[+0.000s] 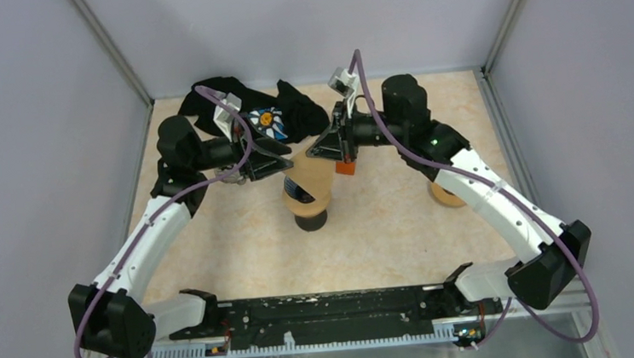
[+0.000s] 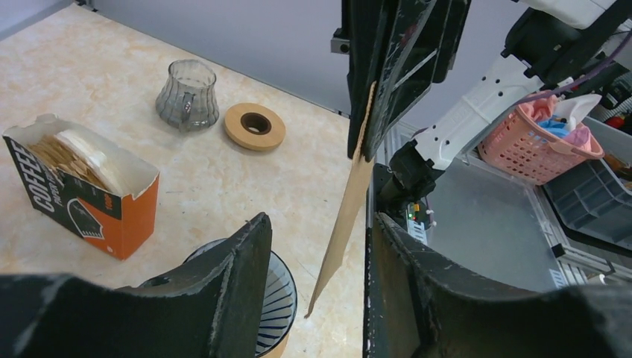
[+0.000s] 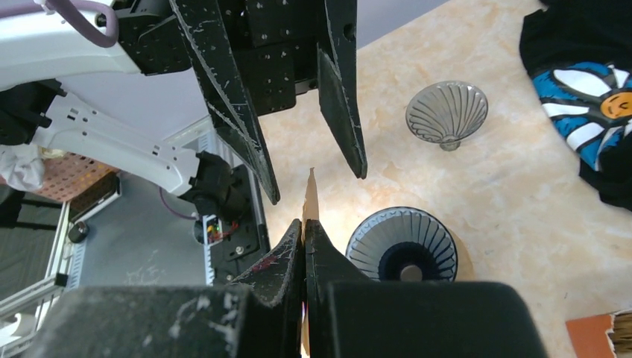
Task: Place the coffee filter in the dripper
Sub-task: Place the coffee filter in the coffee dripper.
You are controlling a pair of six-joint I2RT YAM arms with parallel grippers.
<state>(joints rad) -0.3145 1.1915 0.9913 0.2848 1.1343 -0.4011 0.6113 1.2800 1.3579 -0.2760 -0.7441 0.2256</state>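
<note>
One orange box [image 2: 97,212] holding filters [image 2: 74,153], dripper [image 2: 280,298] near it

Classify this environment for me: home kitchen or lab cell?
Most likely a lab robot cell. Plain grey walls on aluminium framing box in the table; the coffee filter box and dripper look like staged props; a pink basket of clutter sits beyond it.

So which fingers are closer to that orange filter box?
Right. The right fingers hover close by the orange box, pinching the paper filter; the left fingers are farther off, on the filter's other side.
</note>
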